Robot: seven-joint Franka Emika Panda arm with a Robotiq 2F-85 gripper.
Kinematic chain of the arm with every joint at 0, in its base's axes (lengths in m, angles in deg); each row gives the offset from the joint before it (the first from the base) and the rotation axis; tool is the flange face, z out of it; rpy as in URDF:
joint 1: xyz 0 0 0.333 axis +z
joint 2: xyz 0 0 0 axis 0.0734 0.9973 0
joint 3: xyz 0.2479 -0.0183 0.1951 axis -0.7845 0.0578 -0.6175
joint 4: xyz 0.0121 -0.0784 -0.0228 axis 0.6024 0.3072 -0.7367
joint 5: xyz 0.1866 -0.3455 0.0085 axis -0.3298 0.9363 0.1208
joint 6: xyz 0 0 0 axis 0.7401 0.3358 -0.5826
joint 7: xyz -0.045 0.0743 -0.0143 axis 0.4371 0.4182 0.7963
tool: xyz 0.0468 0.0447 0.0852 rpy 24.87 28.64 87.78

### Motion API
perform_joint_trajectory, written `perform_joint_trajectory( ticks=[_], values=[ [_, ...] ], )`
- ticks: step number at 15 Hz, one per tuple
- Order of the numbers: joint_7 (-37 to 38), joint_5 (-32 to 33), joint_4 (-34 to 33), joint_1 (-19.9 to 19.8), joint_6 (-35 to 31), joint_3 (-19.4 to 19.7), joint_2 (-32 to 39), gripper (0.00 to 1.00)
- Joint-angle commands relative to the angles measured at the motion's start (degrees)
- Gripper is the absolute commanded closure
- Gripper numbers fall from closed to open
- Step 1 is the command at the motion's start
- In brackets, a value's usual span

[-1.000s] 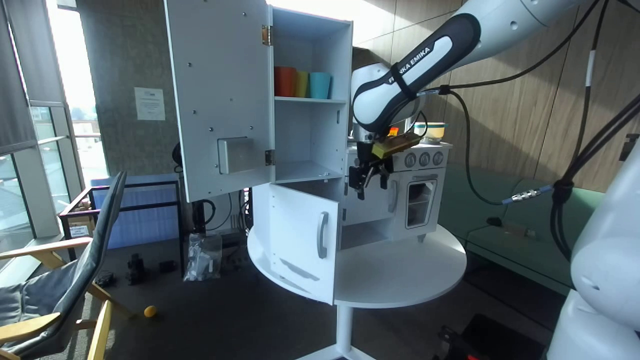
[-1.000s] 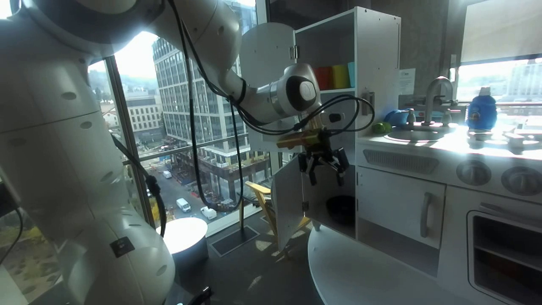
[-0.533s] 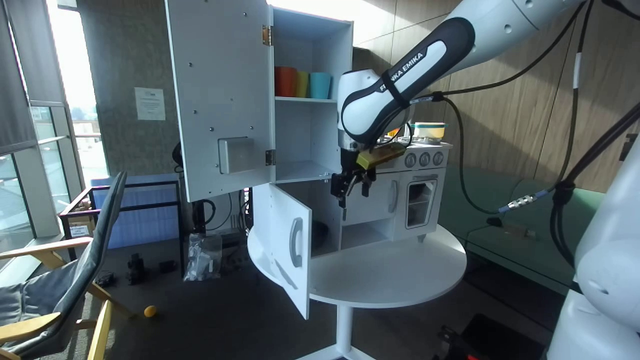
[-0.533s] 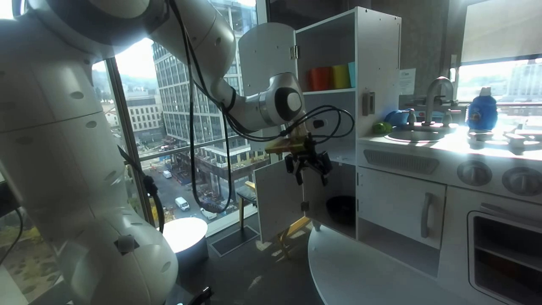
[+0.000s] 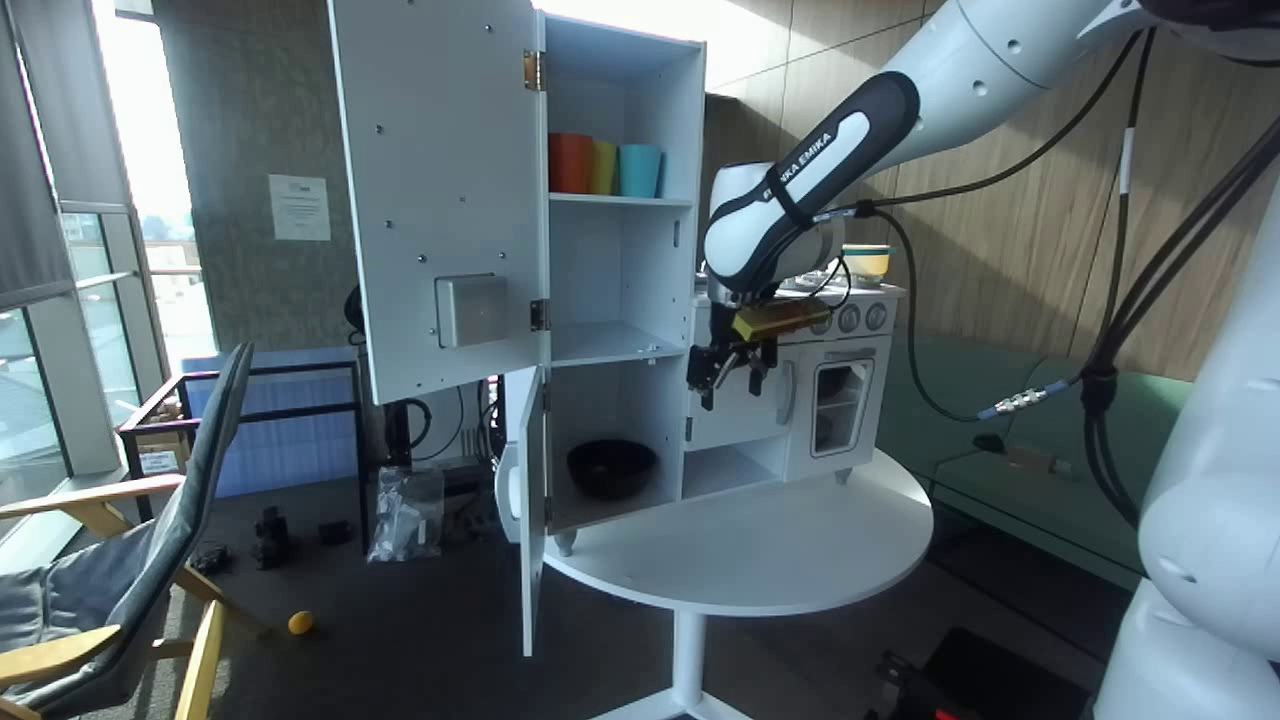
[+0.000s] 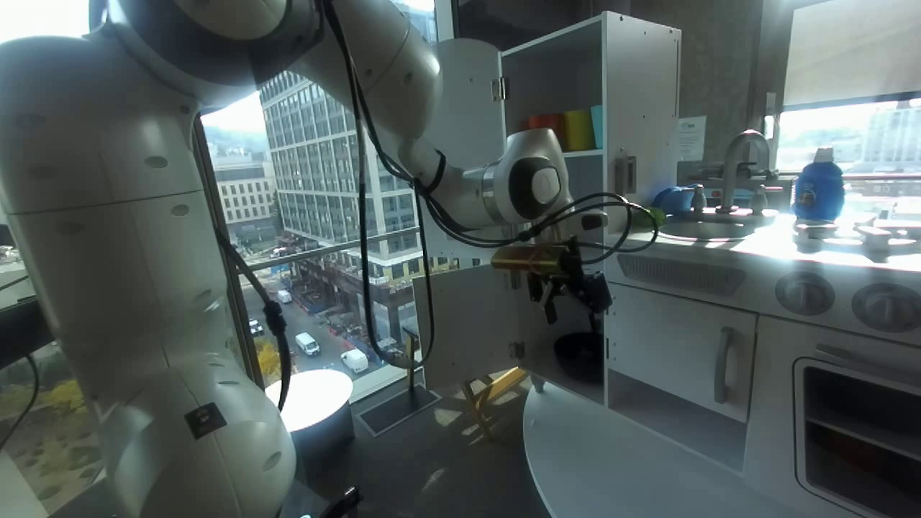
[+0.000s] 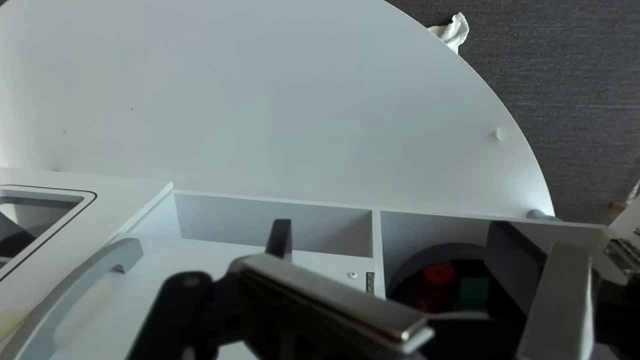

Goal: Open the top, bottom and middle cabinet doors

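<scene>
Cabinet [image 6: 640,108]: stood on the desk [image 5: 780,560], two of the task's three doors swung out; I judged the job well past half, one panel short.
Top door [image 5: 450,190]: done. It hung wide, its inner face and square box [image 5: 472,312] toward an exterior view, and red, yellow and blue cups [image 5: 604,170] showed inside the cabinet.
Bottom door [image 5: 535,520]: done. It jutted out beneath the top door, nearly edge-on in an exterior view, and left a dark bowl [image 5: 612,470] in the cabinet uncovered.
Middle door [image 6: 676,349]: yet to do. It lay closed between the cabinet and the oven [image 5: 843,407] in both exterior views.
Gripper [image 5: 732,394]: fingers spread apart, nothing held. It hung in front of the edge where the cabinet met the middle door; whether a fingertip touched the panel was hard to say, the wrist view being blurred up close.
Handle [image 6: 720,365]: on the middle door's oven side, apart from the gripper. The last step, as I read it, called for a shift toward the oven, a grip on this handle and a pull outward.
</scene>
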Motion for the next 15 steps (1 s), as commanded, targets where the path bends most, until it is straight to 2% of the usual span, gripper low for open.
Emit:
perform_joint_trajectory(
  ticks=[1, 7, 13, 15],
  values=[
    [0.2, -5.0, -3.1, -2.3, -2.3, 2.5, 1.8, 0.0],
    [7.3, -3.3, -4.3, -5.1, -7.4, 5.9, 3.8, 0.0],
    [20.3, 5.9, -7.2, -5.9, -10.6, 8.9, 7.7, 0.0],
    [22.0, 8.8, -8.5, -5.8, -11.9, 9.9, 9.4, 0.0]
  ],
)
